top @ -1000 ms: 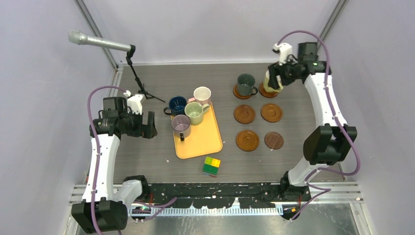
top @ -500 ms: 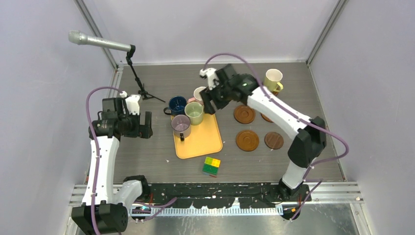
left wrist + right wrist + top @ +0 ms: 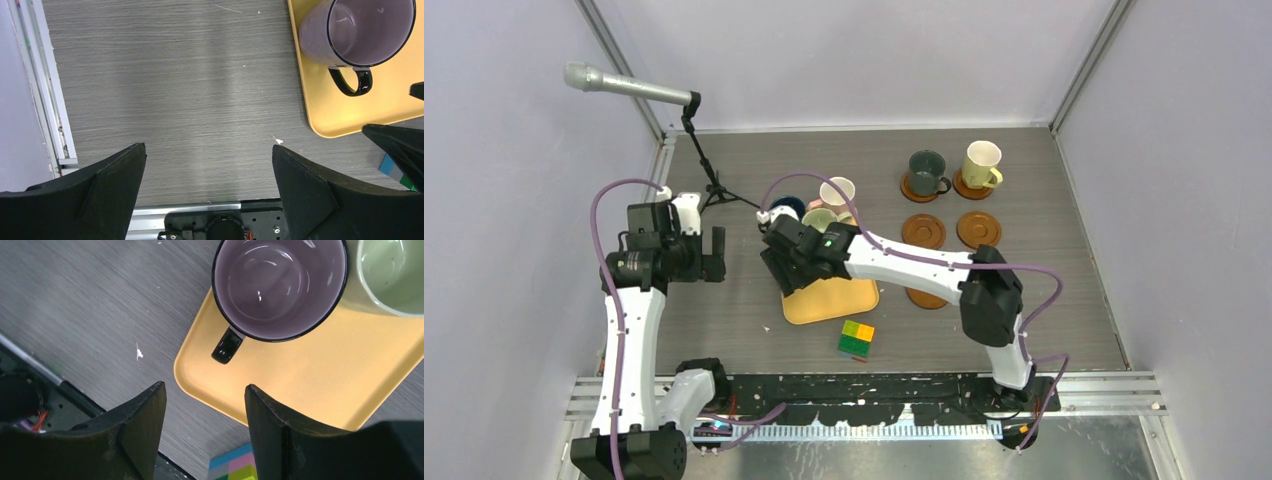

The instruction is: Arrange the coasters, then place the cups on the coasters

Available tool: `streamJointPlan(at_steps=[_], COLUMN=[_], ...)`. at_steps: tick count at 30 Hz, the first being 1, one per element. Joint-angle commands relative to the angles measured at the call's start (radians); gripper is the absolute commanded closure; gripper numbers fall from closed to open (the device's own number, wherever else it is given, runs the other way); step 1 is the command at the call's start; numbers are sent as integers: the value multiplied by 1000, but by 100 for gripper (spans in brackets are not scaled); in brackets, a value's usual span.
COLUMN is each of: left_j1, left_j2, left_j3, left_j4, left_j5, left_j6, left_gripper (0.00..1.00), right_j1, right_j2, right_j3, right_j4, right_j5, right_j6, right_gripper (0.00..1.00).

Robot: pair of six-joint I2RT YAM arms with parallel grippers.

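Observation:
A dark grey-green cup (image 3: 926,171) and a pale yellow cup (image 3: 980,164) each stand on a coaster at the back right. Two bare coasters (image 3: 923,232) (image 3: 978,229) lie nearer, and a third coaster (image 3: 921,298) peeks from under the right arm. The mauve cup (image 3: 280,285) stands on the orange tray (image 3: 310,385) beside the light green cup (image 3: 395,275); the blue cup (image 3: 788,206) and the white-pink cup (image 3: 837,190) are behind. My right gripper (image 3: 204,386) is open and empty over the tray's near-left corner, just short of the mauve cup's handle (image 3: 227,346). My left gripper (image 3: 208,146) hangs wide open over bare table, left of the tray (image 3: 350,115).
A yellow-green block (image 3: 856,339) lies just in front of the tray. A microphone (image 3: 629,88) on a small stand (image 3: 714,185) sits at the back left. The right arm (image 3: 904,262) stretches across the table's middle, over the near coasters.
The right arm left the yellow cup on its coaster and swung from the back right across to the tray, its jaws narrowing a little. The left gripper drifted slightly left.

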Motion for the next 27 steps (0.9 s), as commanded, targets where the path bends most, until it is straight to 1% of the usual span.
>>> streamJointPlan(at_steps=[1,9,14,17,21,27], left_j1=[-2,-1,-2,-1,-2,-2], left_j2=[-23,-33,-39,-38,-36,-39], left_j3=[38,34,32,31,24,19], left_j4=[-6,-2,1,2,9,20], left_j5=[-24,-36,-33,-21,-14,-17], left_j6=[-5,7,9,13,15,17], left_gripper=[0,0,0,0,0,0], right_j1=[2,-3,-35,-62,-85,-108], right_j2=[60,145,152,129,76,50], right_j3=[79,131,104,63,-24,-90], right_j4=[-56,-62,-34,-17,53,165], right_j5=[134,176,177,134,50,3], right_j6=[121,142,138,117,37,-59], right_gripper=[37,39,44,46,47,47])
